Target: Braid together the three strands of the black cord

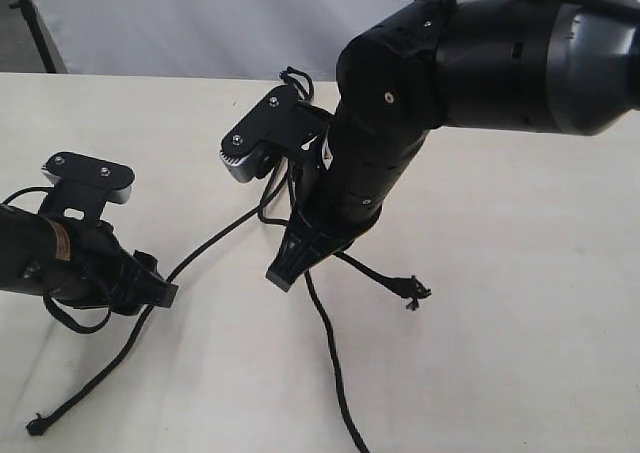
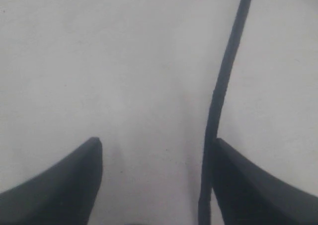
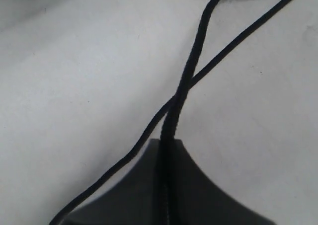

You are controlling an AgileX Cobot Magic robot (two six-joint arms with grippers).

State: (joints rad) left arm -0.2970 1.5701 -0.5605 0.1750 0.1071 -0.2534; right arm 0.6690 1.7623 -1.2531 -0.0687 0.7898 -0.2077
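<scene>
Surface first: plain cream top, fills most of the exterior view. Right arm is the big black lump leaning in from the upper right, tip down near the middle. Left arm sits low at the left edge, pointing right.

The black cord sprawls on the surface under the right arm and fans out three ways. The long strand runs down-left past the left arm, the middle strand goes off the bottom edge, and the short strand goes right.

Right pincer is clamped tight on a held strand, which crosses another strand. Left pincer is spread wide, gripping nothing. A loose strand lies between its fingers, just beside one.

Tiny stuff: frayed knot ends the short strand, second knot ends the long one.
</scene>
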